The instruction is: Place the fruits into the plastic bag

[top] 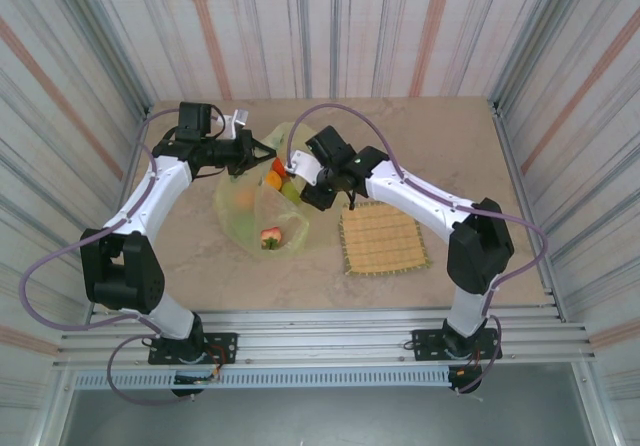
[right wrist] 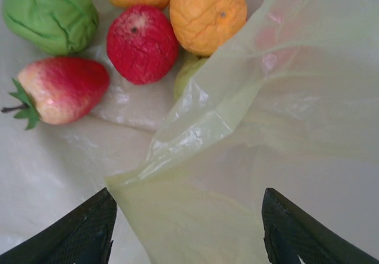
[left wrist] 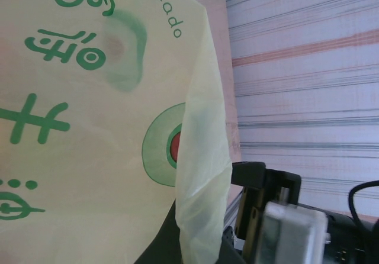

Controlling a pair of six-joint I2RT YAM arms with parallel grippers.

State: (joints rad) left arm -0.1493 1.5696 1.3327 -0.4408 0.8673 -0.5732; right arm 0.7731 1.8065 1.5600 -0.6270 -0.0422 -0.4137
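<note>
At the centre of the top view, the bag point(top: 238, 214) lies with the fruits point(right wrist: 141, 42) inside. The left gripper point(top: 252, 155), pressed together, pinches its upper rim. The right gripper point(right wrist: 188, 222) hangs spread over loose film, gripping nothing.

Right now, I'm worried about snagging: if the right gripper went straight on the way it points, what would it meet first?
Probably the plastic bag: a fold of its film lies just ahead of the right gripper; the fruits lie beyond. Depth is unclear.
</note>
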